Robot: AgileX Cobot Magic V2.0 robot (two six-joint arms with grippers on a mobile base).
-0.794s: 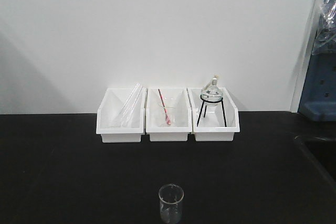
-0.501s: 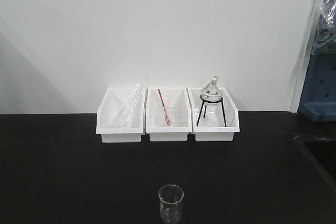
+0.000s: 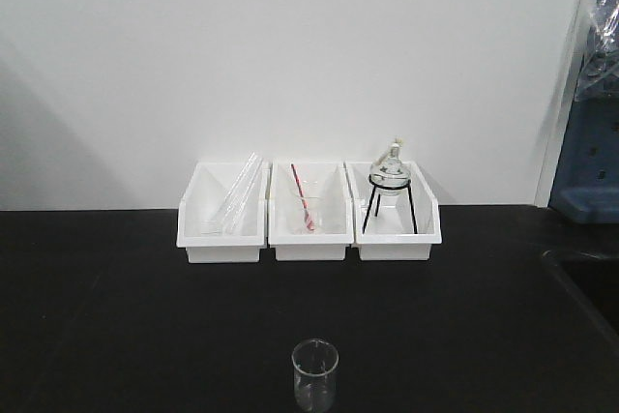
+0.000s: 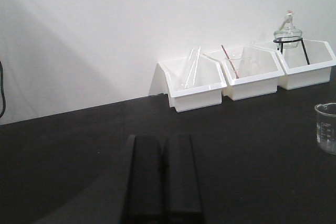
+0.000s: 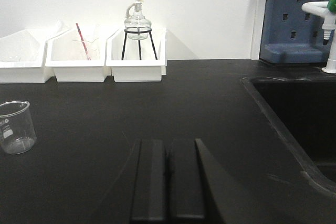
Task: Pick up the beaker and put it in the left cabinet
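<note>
Your beaker (image 3: 315, 374) stands upright on the black surface (image 3: 126, 316), well off to the right of the left pincer (image 4: 164, 139) and left of the right pincer (image 5: 168, 142). Both pincers are closed and hold nothing.

Left claw (image 4: 164, 140) apparently closed, beaker (image 4: 326, 128) apart

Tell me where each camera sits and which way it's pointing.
Front view: raised, faces the white wall across the black countertop; three white plastic bins beyond the small clear glass beaker; no robot part shows.
Left wrist view: low, left of the beaker, faces the bins; shut left pincer at bottom.
Right wrist view: low, right of the beaker, faces the wall; shut right pincer at bottom, black sink on the right.
Shared: all three show beaker and bins.
</note>
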